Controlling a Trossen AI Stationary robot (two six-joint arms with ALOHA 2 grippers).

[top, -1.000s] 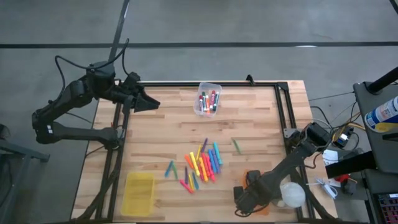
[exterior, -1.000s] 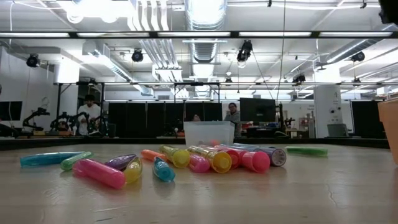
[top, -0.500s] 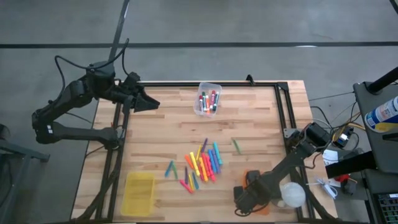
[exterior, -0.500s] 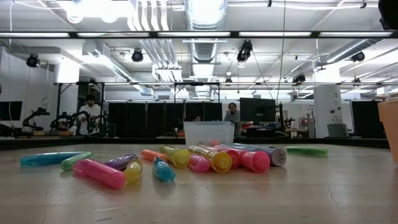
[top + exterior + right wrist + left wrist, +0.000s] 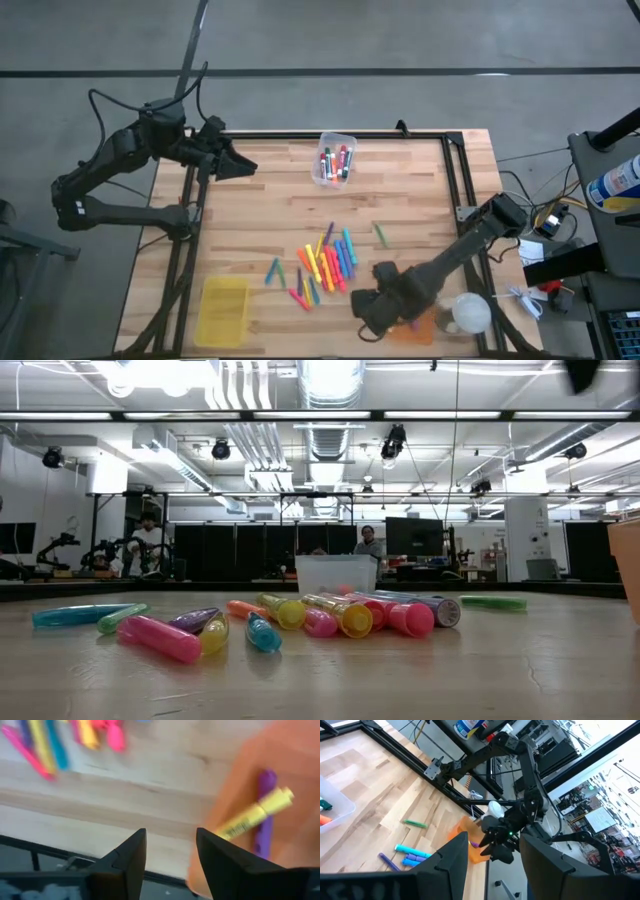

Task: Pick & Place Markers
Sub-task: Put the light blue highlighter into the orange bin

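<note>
Wooden table (image 5: pixel 400 190) fills the high view's centre, w/ a big lab room behind it in the low view. Most markers (image 5: pixel 325 265) lie loose in a pile just below mid-frame, one green marker (image 5: pixel 380 235) off to the right of it; a few sit in the clear bin (image 5: pixel 335 158) at top centre, and a yellow marker (image 5: pixel 257 814) plus a purple marker (image 5: pixel 264 810) lie in the orange bin (image 5: pixel 420 328) at lower right. Yellow bin (image 5: pixel 224 310) at lower left looks empty. Right pincer (image 5: pixel 372 312) hangs at the orange bin's left edge, fingers apart, nothing between them. Left pincer (image 5: pixel 240 163) waits at upper left by the table edge, fingers apart, empty. Step, I'd say: a drop into the orange bin is done, arm free for another pick. Next move probably calls for reaching up-left to the pile, lining the fingers across one marker w/o knocking its neighbours.
</note>
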